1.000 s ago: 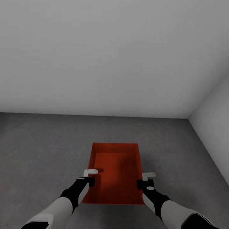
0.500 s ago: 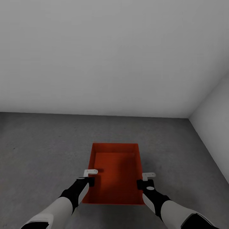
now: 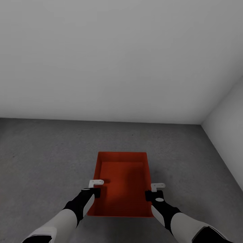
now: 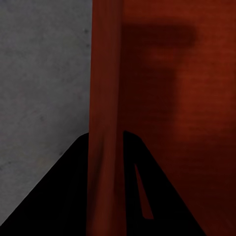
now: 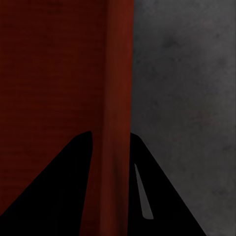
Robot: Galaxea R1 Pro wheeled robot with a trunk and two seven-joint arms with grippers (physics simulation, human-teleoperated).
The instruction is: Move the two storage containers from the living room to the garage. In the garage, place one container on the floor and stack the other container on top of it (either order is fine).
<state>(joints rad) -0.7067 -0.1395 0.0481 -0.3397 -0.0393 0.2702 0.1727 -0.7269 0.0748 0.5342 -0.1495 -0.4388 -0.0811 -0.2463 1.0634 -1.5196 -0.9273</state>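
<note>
Gripping one orange-red bin by both long walls: left gripper clamped on the left wall, right gripper clamped on the right wall, a finger each side of the thin wall. Bin sits level, open top up, over the grey concrete floor near the garage's right corner, pale walls behind. Touching the floor or not, cannot tell.

Left end effector and right end effector each clamped shut.
</note>
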